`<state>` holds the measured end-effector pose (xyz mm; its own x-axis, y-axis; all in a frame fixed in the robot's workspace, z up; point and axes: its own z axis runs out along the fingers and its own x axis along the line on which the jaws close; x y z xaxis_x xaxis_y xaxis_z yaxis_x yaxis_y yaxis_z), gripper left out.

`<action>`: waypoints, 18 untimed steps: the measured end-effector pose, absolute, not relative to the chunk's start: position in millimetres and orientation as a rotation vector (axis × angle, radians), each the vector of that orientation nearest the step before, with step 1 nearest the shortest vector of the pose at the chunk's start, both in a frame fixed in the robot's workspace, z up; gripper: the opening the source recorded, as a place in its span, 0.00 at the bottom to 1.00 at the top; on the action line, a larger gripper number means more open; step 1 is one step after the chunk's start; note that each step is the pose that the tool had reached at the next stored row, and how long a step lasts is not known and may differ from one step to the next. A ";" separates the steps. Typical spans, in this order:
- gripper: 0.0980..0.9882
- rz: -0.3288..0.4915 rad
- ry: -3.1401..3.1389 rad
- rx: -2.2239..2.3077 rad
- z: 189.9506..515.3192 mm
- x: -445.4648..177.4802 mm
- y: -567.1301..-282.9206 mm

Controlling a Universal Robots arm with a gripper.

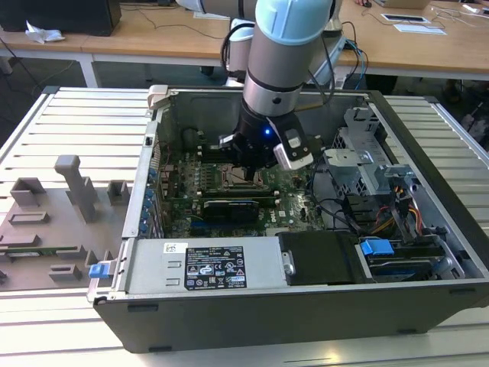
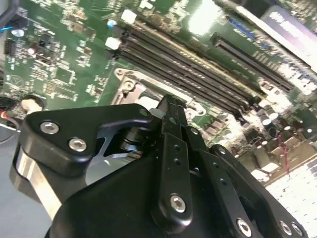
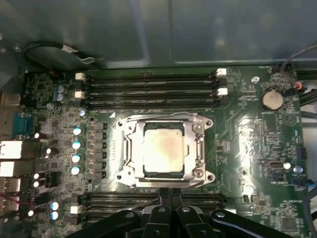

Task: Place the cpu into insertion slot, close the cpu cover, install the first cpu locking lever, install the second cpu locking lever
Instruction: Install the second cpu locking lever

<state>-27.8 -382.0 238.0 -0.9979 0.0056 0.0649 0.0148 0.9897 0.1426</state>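
The cpu (image 3: 165, 150) is seen in the first wrist view lying flat inside the insertion slot (image 3: 130, 130), its dull metal top framed by the silvery cpu cover (image 3: 193, 130), which appears to be down around it; whether the levers are latched cannot be told. The gripper (image 3: 170, 194) is held just above the socket's edge, fingers pressed together w/ nothing between them. In the exterior view the gripper (image 1: 250, 170) is seen low inside the open computer case (image 1: 428, 145), over the green motherboard (image 1: 183, 172).

Risk, as judged: w/ the tips so close to the socket frame, a slightly off descent could land on the chip top or the frame instead of a lever, scraping it or stressing the socket pins. A lever could also slip off closed tips, as it is thin and springy.

Around the socket, long black memory slots (image 3: 148, 90) run on both sides, and a row of blue-topped capacitors (image 3: 76, 151) stands just beside. A coin battery (image 3: 272, 99) sits well apart. Cables (image 1: 336, 210) and the drive cage (image 1: 367, 164) crowd the exterior view's right, limiting arm clearance there.
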 end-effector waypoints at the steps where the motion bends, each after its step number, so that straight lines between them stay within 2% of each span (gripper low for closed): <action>1: 0.01 -0.223 -3.069 -0.016 237.8 -32.1 -384.3; 6: 0.01 -0.234 -3.068 -0.010 223.9 -62.5 -385.2; 18: 0.01 -0.272 -3.059 0.088 202.7 -76.9 -378.2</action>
<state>-76.9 -378.2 202.7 -0.9960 -0.0633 0.0635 -0.0511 0.9827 0.1778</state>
